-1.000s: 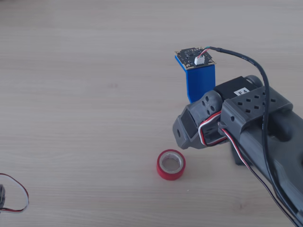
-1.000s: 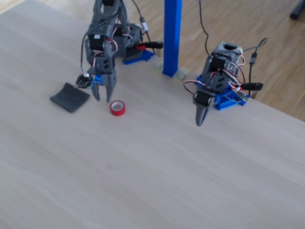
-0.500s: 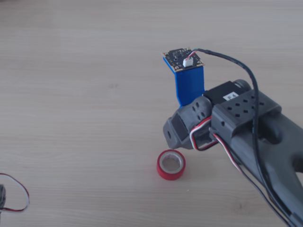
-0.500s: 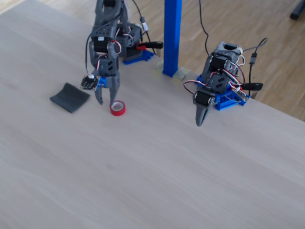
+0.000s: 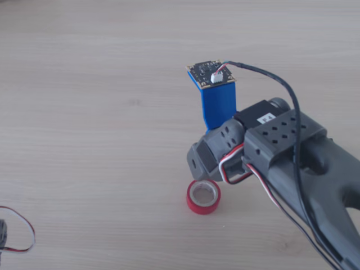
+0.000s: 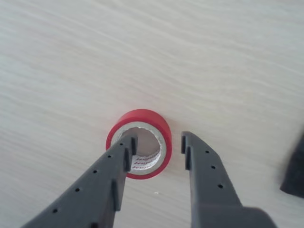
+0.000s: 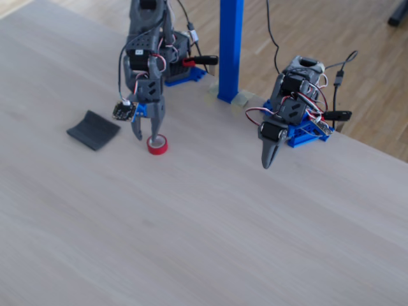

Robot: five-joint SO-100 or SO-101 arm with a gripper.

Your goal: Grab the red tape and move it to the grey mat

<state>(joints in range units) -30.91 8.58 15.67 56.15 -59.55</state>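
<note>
Hand (image 6: 158, 147) spread wide, one finger inside the red tape's (image 6: 164, 130) core, one outside; risks nudging it aside while closing unevenly.

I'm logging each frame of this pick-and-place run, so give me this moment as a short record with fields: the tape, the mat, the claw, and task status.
tape: red tape flat on the wooden table, open centre facing up
mat: grey mat on the table, left of the tape in the fixed view, nothing on it
claw: claw open, lowered at the tape; in the wrist view one finger sits over the roll's centre, the other outside its wall
contact: cannot tell whether the fingers touch the roll
status: tape not yet gripped or moved
</note>
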